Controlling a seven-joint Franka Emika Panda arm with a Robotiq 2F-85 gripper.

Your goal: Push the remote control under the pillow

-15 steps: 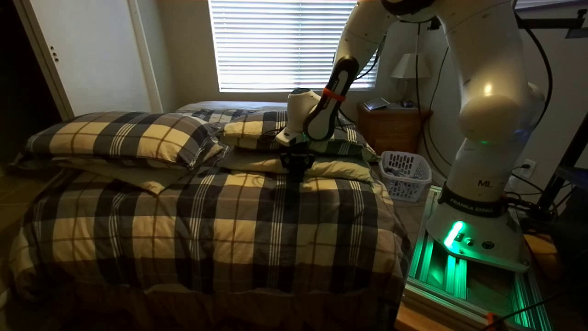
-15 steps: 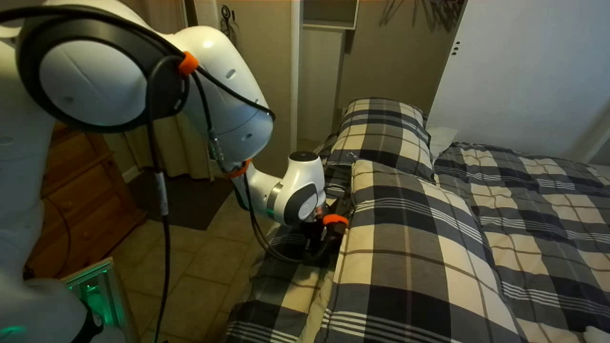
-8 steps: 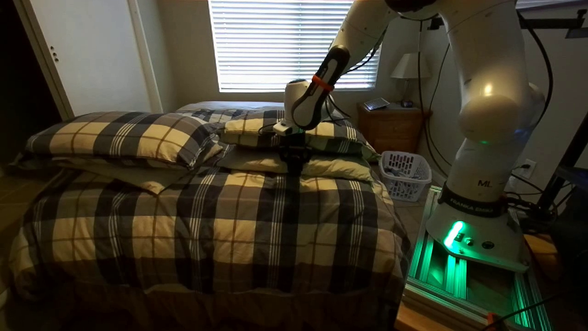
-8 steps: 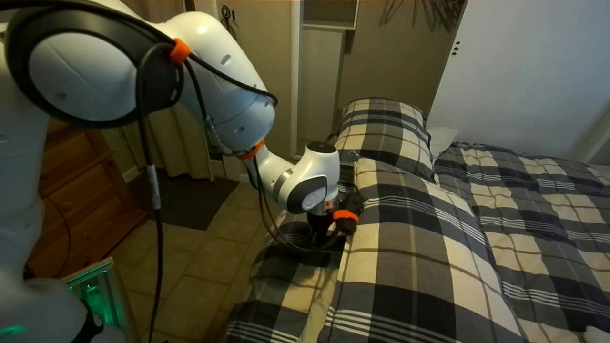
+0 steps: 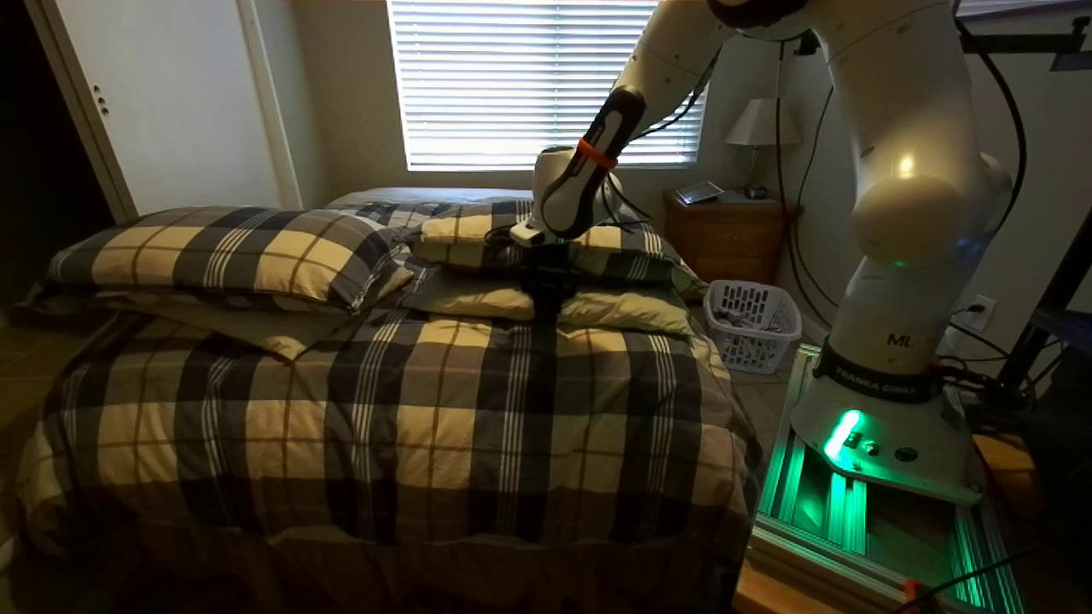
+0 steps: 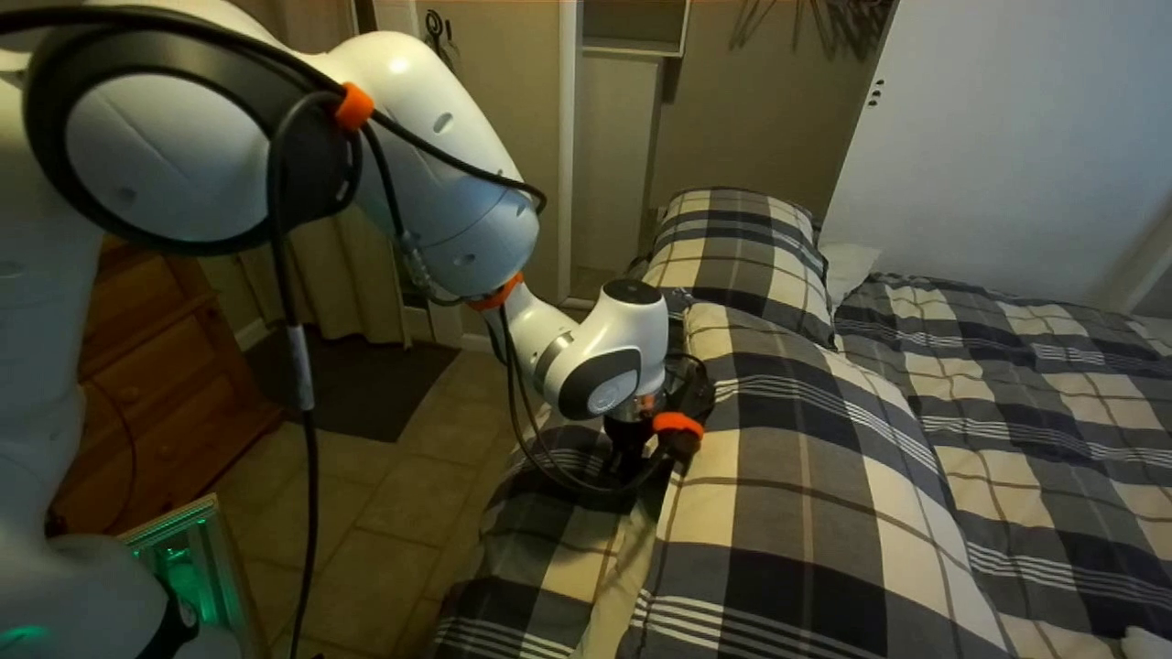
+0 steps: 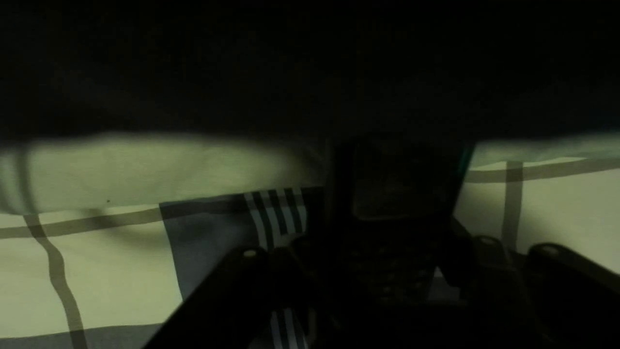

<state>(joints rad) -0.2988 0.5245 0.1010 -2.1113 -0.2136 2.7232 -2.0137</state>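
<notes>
- Remote control [image 7: 395, 218] lies straight ahead of the claw [image 7: 380, 252] and between its fingers [image 7: 286, 271] in the wrist view, keypad toward the claw, display end leading.
- Its long axis runs nearly end-on toward the pillow [image 6: 806, 458]. The coming push turns on that alignment: a narrow leading end should slip under more readily than a broadside.
- The fingers stand apart by just the remote control's breadth, one along each side of the keypad. The claw looks to have it clasped, though shadow blurs the contact.
- The dark blur across the top of the wrist view is most likely the pillow, very close up. The leading end fades into it, so I cannot tell whether any of it is tucked under yet.
- Beneath the pillow a pale cushion [image 5: 631, 311] shows in an exterior view, with the claw in front of it. Aimed too low, the remote control could butt into that cushion.
- Only one arm [image 6: 449, 183] works here, its wrist right at the pillow's near edge.
- Compared with a second ago, the claw is closer to the pillow, and the pillow has shifted slightly away from the arm, so something is probably pressing on it. The plumper pillow [image 6: 746, 261] beyond has not moved.
</notes>
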